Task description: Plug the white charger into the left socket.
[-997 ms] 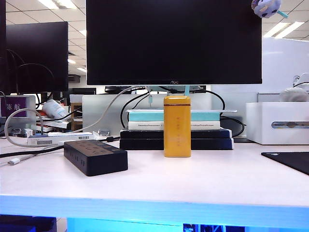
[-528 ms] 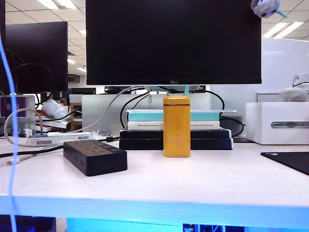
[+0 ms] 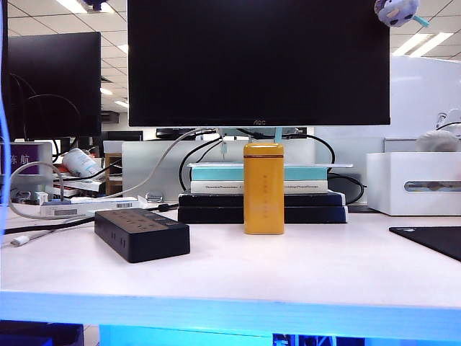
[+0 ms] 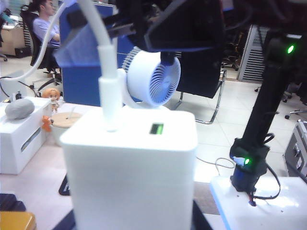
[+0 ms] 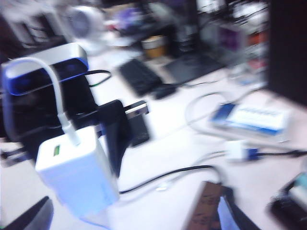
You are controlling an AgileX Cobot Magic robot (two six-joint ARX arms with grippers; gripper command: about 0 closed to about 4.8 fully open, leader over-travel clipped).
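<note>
Already the white charger [image 4: 129,172] is riding in the left gripper [image 5: 103,139], lifted off the table with its cable [image 4: 103,62] curling upward — dark fingers [image 5: 115,134] are clamping its sides in the right wrist view. The right gripper [image 5: 134,215] is hanging near it with jaws spread wide, empty. In the exterior view neither gripper is showing, and the black power strip [image 3: 142,232] is sitting on the table [image 3: 302,267] with its left socket [image 3: 119,217] vacant. Pickup looks done — carrying over, aligning the prongs and pressing in are remaining.
</note>
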